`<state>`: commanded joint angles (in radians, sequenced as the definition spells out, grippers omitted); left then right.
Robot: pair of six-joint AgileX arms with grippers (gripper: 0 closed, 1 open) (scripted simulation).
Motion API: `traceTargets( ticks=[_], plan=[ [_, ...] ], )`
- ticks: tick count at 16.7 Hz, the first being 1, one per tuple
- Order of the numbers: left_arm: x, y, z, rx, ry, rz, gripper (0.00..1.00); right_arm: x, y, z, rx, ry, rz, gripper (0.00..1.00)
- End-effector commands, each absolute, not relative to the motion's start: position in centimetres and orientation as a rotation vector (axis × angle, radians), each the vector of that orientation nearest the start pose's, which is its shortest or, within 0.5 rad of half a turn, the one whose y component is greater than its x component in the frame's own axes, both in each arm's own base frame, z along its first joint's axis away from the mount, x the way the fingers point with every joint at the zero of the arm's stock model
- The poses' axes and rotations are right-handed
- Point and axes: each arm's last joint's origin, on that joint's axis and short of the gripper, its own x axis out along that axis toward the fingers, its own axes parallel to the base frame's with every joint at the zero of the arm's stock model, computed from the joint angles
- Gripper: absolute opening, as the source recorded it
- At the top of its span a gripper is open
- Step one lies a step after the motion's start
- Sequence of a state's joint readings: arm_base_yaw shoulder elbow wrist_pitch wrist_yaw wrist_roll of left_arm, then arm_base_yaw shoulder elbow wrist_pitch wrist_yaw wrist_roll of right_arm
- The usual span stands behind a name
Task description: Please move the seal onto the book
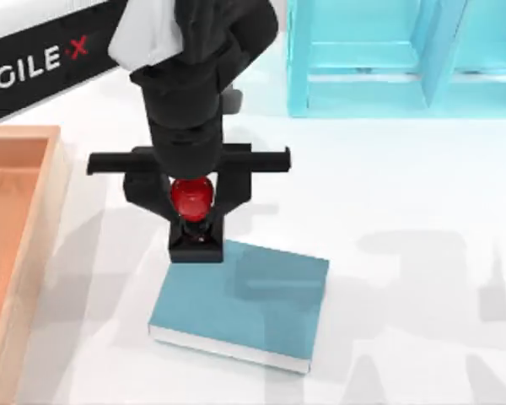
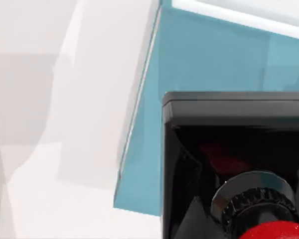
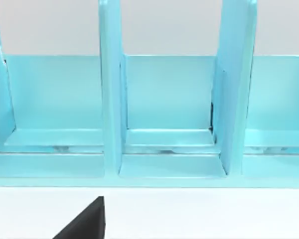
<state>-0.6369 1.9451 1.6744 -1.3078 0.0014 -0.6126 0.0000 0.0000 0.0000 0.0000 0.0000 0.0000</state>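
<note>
While I watch the top view, my left gripper sits over the far left corner of the book, fingers closed on the seal at its red ball knob. The seal hangs upright in that grip, black square base pointing down at the book's corner edge (whether the base touches the cover I cannot tell). The base straddles the book's far edge, partly over teal cover, partly over the white table.

From the left wrist view the seal shows its black base close up, with the knurled collar and a sliver of red knob beneath it; the book lies beyond, white page edge running along one side, the table next to it.

The book lies flat at the table's near middle, slightly rotated. A wooden tray sits along the left side, well apart from the book. A cyan shelf unit stands at the far right.

In the right wrist view the shelf unit faces the camera, dividers upright, and a black finger tip pokes in at the edge; I cannot tell the right gripper's state.
</note>
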Motion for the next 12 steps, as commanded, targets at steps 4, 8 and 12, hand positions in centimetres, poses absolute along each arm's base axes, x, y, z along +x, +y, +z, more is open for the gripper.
traceTargets(
  ticks=[4,8,12],
  plan=[
    [27.6,-25.8,22.2,0.016,1.568,-0.017,0.0,10.6,-0.1,16.0,0.0,0.0,0.0,1.0],
    [27.6,-25.8,22.3,0.012,1.565,-0.019,0.0,10.6,-0.1,16.0,0.0,0.0,0.0,1.0],
    [27.5,-25.9,22.5,0.015,1.567,-0.018,0.0,10.6,-0.1,16.0,0.0,0.0,0.0,1.0]
  ],
)
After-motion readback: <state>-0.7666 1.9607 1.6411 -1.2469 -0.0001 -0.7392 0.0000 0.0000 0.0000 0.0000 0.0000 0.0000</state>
